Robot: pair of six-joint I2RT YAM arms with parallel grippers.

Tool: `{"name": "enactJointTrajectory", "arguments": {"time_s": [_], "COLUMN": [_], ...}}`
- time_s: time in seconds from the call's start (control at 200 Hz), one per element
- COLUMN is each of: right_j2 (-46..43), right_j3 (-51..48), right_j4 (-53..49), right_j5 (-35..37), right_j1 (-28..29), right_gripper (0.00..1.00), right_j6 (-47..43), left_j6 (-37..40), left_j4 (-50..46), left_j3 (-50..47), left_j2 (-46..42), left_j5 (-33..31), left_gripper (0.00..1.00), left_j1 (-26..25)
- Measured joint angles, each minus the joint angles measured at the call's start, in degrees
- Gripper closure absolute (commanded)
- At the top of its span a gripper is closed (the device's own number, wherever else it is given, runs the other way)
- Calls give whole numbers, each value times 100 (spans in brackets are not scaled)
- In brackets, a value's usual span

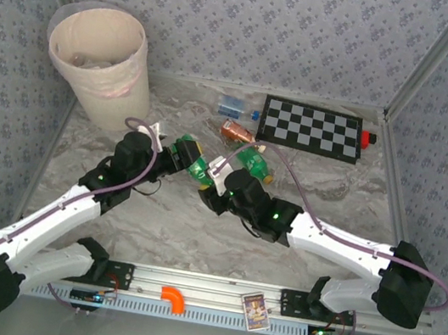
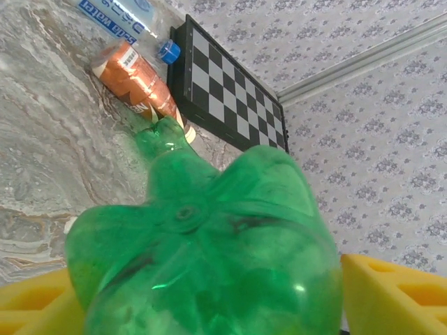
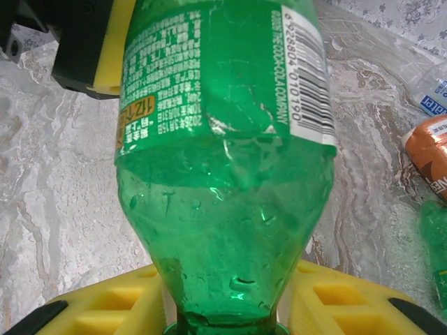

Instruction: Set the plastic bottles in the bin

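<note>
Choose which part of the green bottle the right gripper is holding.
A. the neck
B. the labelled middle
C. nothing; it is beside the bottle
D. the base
A: in the right wrist view the green bottle narrows to its neck exactly where the right gripper closes on it, with the label and body stretching away from the camera.

Bright, even light comes from above. The desk (image 1: 196, 232) has only soft, faint shadows near the green bottle (image 3: 223, 209). Light goes through the bottle and makes it glow, with tiny white shiny spots. Up close in the left wrist view it looks blurry, while the checkerboard (image 2: 230, 98) behind it looks sharp.
</note>
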Motion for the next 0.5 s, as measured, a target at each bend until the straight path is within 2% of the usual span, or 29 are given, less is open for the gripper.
{"name": "enactJointTrajectory", "arguments": {"time_s": [0.095,0.265,0.39,0.415,0.45,0.5], "right_j2": [0,0,0,0,0,0], "right_j3": [-28,-39,-39,-39,-39,-39], "right_j4": [11,31,59,61,59,59], "right_j5": [4,50,68,70,85,105], "right_j1": [0,0,0,0,0,-2], "right_gripper": [60,58,47,44,34,28], "right_j6": [2,2,9,4,9,68], "left_j6": [-48,-4,15,22,42,68], "left_j4": [61,131,114,107,94,79], "left_j3": [42,74,74,74,74,76], "left_j2": [101,129,85,59,17,-44], "left_j5": [105,114,111,111,109,96], "left_gripper": [42,48,48,48,48,48], "left_j1": [-4,-42,-59,-63,-66,-70]}}
